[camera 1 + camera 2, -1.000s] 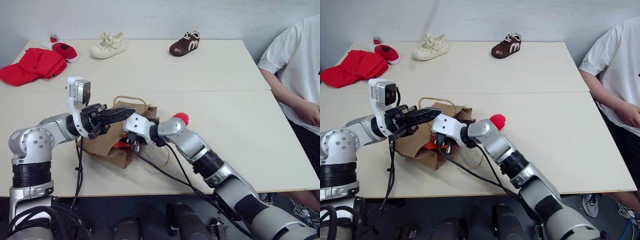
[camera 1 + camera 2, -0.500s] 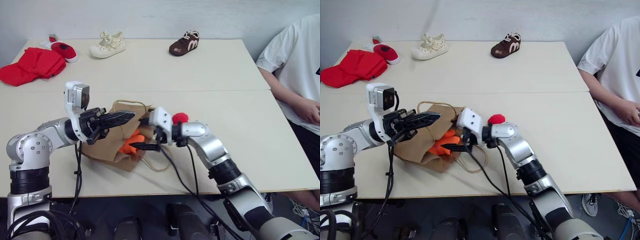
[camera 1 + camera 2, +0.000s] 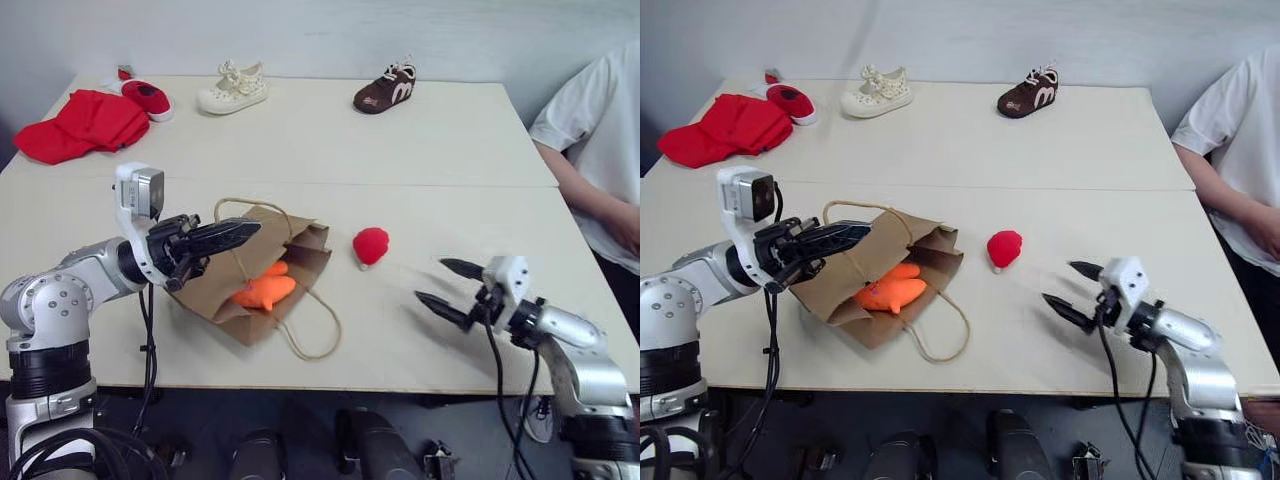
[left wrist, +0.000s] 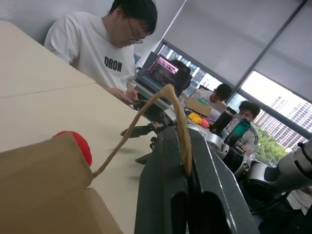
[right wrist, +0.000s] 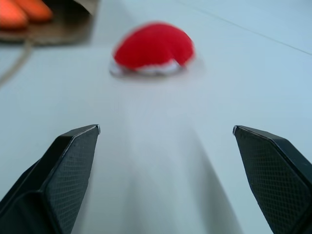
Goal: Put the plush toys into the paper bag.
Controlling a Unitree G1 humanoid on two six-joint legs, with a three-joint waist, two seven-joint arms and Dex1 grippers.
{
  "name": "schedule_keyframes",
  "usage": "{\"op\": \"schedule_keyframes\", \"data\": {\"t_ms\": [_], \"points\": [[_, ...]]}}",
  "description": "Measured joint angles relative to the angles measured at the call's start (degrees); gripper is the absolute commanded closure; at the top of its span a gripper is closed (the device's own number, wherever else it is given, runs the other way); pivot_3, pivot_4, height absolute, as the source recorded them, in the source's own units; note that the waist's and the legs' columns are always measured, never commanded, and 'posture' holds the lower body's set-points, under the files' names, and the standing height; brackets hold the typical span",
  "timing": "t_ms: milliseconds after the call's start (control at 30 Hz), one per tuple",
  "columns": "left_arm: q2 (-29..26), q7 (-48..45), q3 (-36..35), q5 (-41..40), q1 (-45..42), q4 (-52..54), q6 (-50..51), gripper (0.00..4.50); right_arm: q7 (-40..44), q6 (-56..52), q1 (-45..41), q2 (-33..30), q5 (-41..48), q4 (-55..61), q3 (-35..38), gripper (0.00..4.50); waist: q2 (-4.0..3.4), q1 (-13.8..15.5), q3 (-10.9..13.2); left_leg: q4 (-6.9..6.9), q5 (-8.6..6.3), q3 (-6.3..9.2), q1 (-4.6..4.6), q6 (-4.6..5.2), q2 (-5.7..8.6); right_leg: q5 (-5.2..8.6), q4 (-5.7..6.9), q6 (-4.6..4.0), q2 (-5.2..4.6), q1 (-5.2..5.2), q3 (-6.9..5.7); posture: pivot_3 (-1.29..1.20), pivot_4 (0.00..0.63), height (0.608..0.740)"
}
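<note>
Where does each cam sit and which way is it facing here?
Left and right eye views: on the head, looking forward and down at the table; both arms show, the left hand shut on the paper bag handle, the right hand open.
Left wrist view: along its shut fingers across the table toward a person.
Right wrist view: between its open fingers, low over the table, toward the red plush toy.
Shared: all views catch the red plush toy.

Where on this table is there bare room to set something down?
The wide strip between the shoes at the far edge and the paper bag is bare, as is the stretch between the red plush toy and the right gripper. It is crowded around the bag's mouth, where the left gripper holds a handle.
</note>
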State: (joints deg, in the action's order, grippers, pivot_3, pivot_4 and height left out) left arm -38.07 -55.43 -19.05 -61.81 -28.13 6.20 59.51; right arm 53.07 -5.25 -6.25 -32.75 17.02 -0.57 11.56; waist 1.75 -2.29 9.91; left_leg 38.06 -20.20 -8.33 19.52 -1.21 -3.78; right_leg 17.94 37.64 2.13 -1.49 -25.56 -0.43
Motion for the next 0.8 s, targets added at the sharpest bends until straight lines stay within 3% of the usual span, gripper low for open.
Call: {"op": "schedule_keyframes", "data": {"t_ms": [67, 267, 433, 533, 600, 800], "points": [[0.6, 0.4, 0.1, 0.2, 0.0, 0.0, -0.8, 4.50, -0.6, 0.2, -1.6, 0.0, -0.5, -0.3, -0.7, 0.02, -0.01, -0.3, 0.0, -0.01, 0.01, -0.03, -0.11, -0.07, -0.02, 0.03, 0.09, -0.03, 0.05, 0.00, 0.05, 0.00, 0.150, 0.740], [1.5, 0.8, 1.8, 1.0, -0.6, 0.0, -2.6, 4.50, -2.2, -6.9, -18.4, 2.2, -2.8, -3.5, -9.8, 0.02, -0.03, -0.9, 0.0, -0.01, 0.02, -0.02, -0.17, -0.14, -0.07, 0.20, 0.22, -0.15, 0.06, 0.00, 0.01, 0.00, 0.150, 0.740], [1.7, 0.9, 2.6, 1.5, -1.1, -0.2, -3.3, 4.50, -5.1, -13.6, -32.5, 8.1, -6.9, -14.7, -16.5, 0.02, -0.03, -1.0, 0.0, 0.06, 0.01, -0.02, -0.13, -0.13, -0.06, 0.23, 0.27, -0.15, 0.01, -0.02, 0.00, 0.00, 0.150, 0.740], [1.7, 1.0, 2.8, 1.5, -1.3, -0.2, -3.4, 4.50, -7.2, -14.2, -37.3, 9.7, -10.0, -21.8, -19.3, 0.57, -0.03, -0.7, 0.0, 0.02, 0.01, 0.09, -0.06, -0.13, -0.06, 0.26, 0.23, -0.18, -0.02, -0.01, -0.11, 0.00, 0.150, 0.740], [1.7, 1.2, 2.8, 1.5, -1.3, -0.1, -3.4, 4.50, -6.4, -15.4, -38.6, 10.2, -10.5, -24.2, -20.3, 1.31, -0.03, -0.7, 0.0, 0.04, -0.01, 0.08, -0.01, -0.09, -0.05, 0.26, 0.26, -0.17, -0.05, -0.01, -0.12, 0.00, 0.150, 0.740], [1.3, 1.6, 2.8, 1.4, -1.1, 0.1, -3.4, 4.50, -0.1, -26.3, -36.8, 6.1, -7.1, -16.4, -20.2, 3.22, -0.03, -0.7, 0.0, 0.09, -0.01, 0.14, -0.01, -0.09, -0.06, 0.26, 0.26, -0.16, -0.07, 0.00, -0.14, 0.00, 0.150, 0.740]]}}
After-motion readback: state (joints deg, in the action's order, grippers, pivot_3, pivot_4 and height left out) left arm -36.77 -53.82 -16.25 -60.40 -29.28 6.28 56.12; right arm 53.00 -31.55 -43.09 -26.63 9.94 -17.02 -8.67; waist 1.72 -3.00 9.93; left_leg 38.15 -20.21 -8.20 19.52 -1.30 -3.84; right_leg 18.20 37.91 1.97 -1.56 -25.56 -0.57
